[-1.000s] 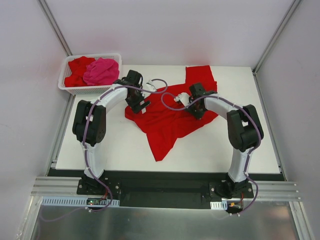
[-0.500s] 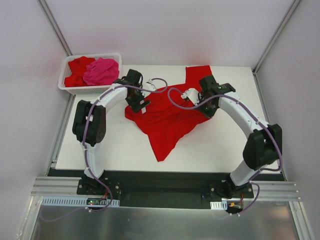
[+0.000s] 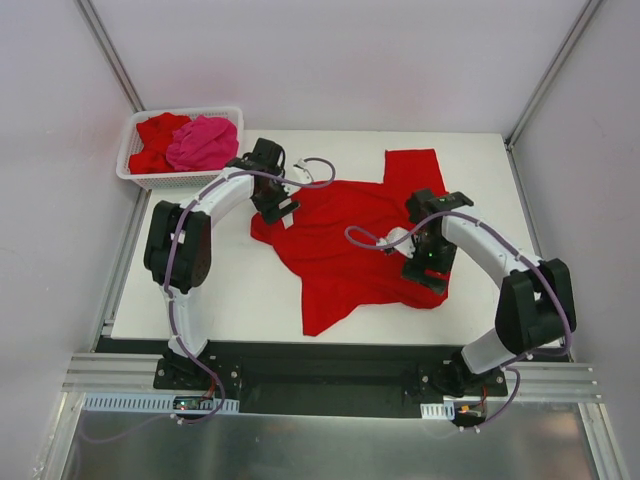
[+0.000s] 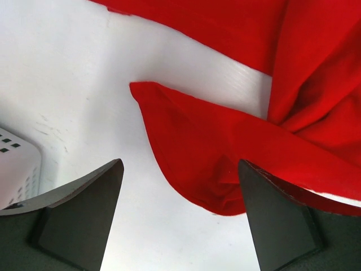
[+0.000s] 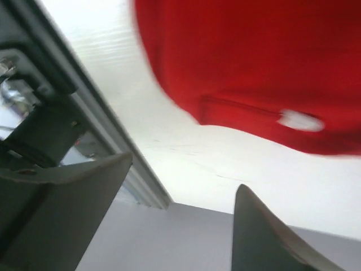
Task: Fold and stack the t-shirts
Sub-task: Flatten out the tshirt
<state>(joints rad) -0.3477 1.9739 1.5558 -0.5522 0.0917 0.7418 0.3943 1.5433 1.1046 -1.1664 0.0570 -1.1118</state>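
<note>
One red t-shirt (image 3: pixel 345 240) lies spread and creased across the middle of the white table (image 3: pixel 200 285). Over its left edge hangs my left gripper (image 3: pixel 278 212), open; in the left wrist view a rounded fold of the red t-shirt (image 4: pixel 225 158) lies on the table ahead of my left gripper (image 4: pixel 180 165), untouched. My right gripper (image 3: pixel 428 285) is open at the shirt's near right corner. In the right wrist view my right gripper (image 5: pixel 183 178) holds nothing, and the red t-shirt's hem (image 5: pixel 242 62), with a small white label (image 5: pixel 294 119), lies just beyond it.
A white lattice basket (image 3: pixel 185 112) at the table's far left corner holds a hot pink t-shirt (image 3: pixel 203 142) and another red t-shirt (image 3: pixel 153 142). Metal frame posts and white walls close in the table. The table's near edge (image 5: pixel 107 135) runs close by the right gripper.
My right gripper dragged the shirt's right part toward the near right, then opened and let it go. The shirt lies wider now. The left arm has not moved.
</note>
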